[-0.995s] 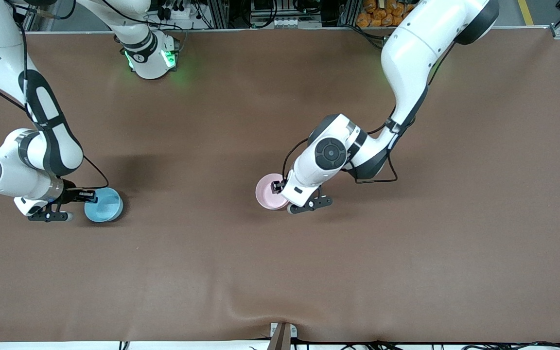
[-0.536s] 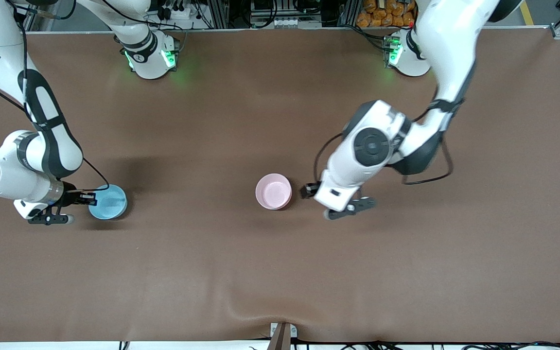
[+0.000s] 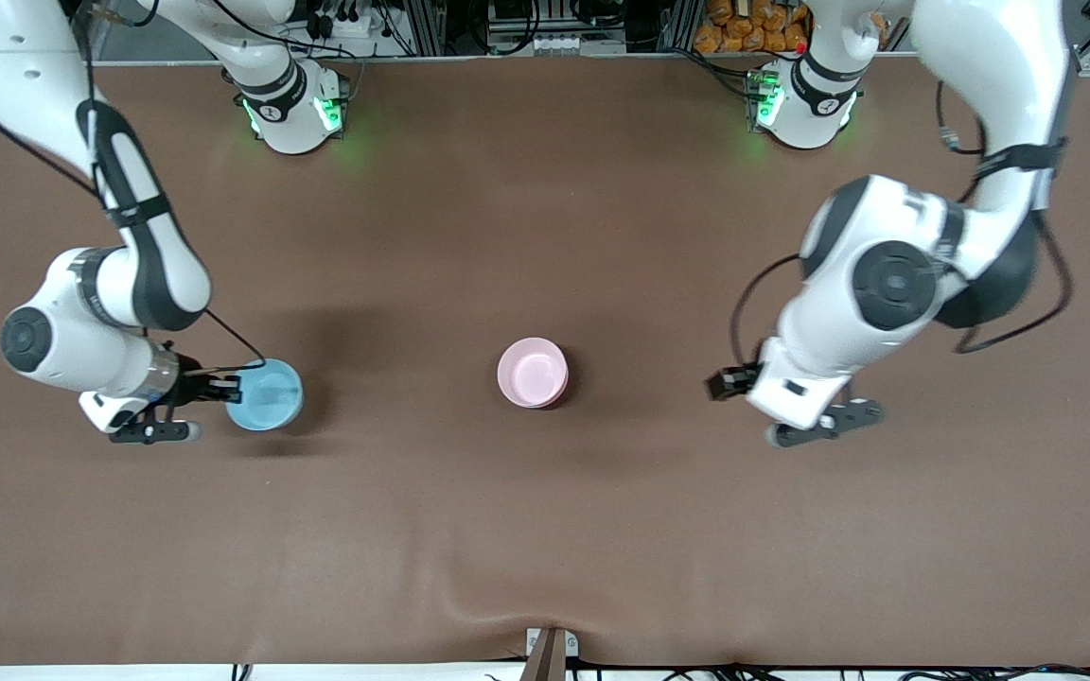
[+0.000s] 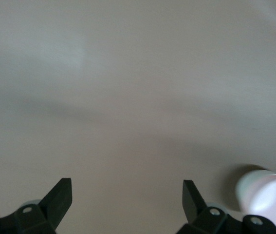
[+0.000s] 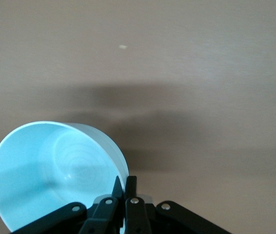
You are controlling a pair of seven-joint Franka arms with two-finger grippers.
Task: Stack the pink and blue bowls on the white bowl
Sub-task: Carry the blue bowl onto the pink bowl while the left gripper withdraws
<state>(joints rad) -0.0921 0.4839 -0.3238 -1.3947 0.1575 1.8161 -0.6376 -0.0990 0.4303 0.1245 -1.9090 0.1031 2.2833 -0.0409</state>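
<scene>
Since a second ago my left gripper [image 3: 815, 423] has left the pink bowl [image 3: 533, 373] mid-table and now hangs spread, empty, toward its own end. Right gripper [image 3: 187, 402] has carried the blue bowl [image 3: 265, 394] inward, fingers pinching its rim. Risk: that thin rim pinch slips or tilts. White bowl is under the pink one.

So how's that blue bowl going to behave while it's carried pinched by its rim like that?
The blue bowl looks rigid and glossy, so it probably keeps its shape but could slip. The right gripper pinches just one spot of its thin wall, so it may tilt or swing.
</scene>
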